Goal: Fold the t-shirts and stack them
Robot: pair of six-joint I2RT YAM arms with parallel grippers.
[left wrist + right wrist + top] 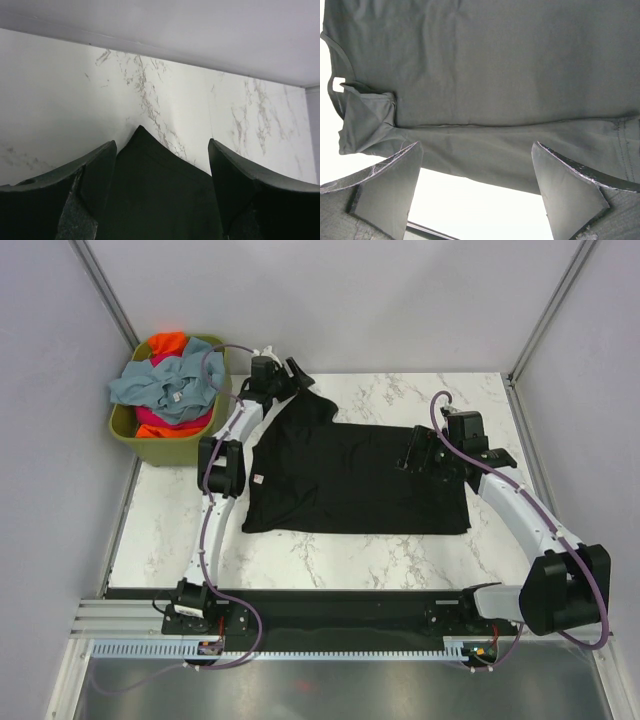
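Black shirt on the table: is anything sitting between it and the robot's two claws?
Nothing visible does. The left gripper, open, straddles a corner of the black shirt; the right gripper hangs open over its right side. The basket of other shirts stands apart at far left.

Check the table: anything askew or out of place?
The black t-shirt lies skewed: its far-left corner is drawn into a peak between the fingers of the open left gripper, and one sleeve is folded over and crumpled. The grey-blue shirt hangs over the basket rim.
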